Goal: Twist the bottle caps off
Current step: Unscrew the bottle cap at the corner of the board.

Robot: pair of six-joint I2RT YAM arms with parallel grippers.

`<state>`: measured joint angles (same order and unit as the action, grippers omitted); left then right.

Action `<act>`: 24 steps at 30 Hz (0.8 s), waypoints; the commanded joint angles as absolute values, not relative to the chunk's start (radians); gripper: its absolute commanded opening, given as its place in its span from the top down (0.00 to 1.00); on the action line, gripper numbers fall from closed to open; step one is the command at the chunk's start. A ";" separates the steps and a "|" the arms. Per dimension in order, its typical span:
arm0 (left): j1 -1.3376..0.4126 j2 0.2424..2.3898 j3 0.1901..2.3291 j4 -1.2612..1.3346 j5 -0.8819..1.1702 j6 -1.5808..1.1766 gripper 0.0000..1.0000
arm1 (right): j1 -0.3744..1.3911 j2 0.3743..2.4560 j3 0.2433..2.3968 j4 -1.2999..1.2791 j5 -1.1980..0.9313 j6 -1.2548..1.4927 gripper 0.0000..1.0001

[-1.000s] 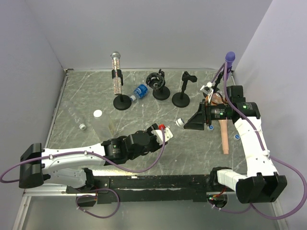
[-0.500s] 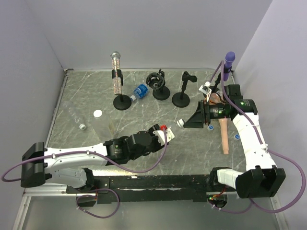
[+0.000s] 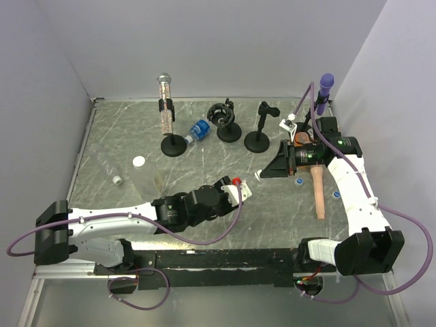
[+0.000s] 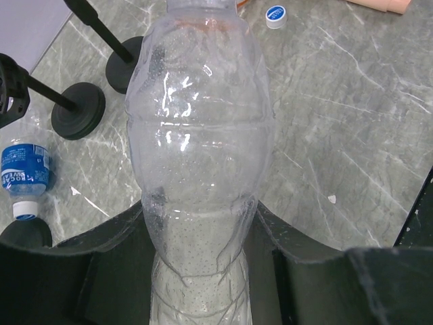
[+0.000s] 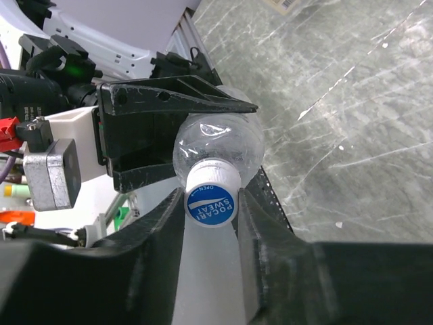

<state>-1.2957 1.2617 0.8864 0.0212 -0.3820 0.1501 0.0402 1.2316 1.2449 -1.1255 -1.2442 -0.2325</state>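
Grey marble bench [image 3: 204,157], mid-right: left pincer [image 3: 242,189] clamped on an empty-looking clear bottle [image 4: 199,135], right pincer [image 5: 210,207] pinching its blue cap [image 5: 210,202]. Four bottles total: blue-labelled bottle [image 3: 199,129] far, two more clear bottles [image 3: 103,163] left. One white cap [image 3: 139,161], two loose blue caps [image 3: 298,182].

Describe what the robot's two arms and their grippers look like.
Both are white-shelled with black joint housings: the left arm and the right arm. A purple cable trails along each. The left gripper and right gripper have broad matte-black fingers; a red connector sits by the left wrist.
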 commanded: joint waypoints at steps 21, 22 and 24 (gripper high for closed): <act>-1.100 1.054 0.853 -0.046 0.328 0.008 0.77 | 0.193 1.070 1.227 -1.361 -1.175 -1.107 0.85; -1.095 1.049 0.850 -0.046 0.336 0.008 0.77 | 0.202 1.033 1.214 -1.318 -1.174 -1.111 0.85; -1.089 1.048 0.847 -0.044 0.344 0.008 0.77 | 0.219 0.961 1.186 -1.237 -1.169 -1.100 0.84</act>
<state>-1.1122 1.1091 0.8341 -0.1291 0.2363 0.0486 0.1894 1.1091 1.2255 -1.3346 -1.2446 -0.9939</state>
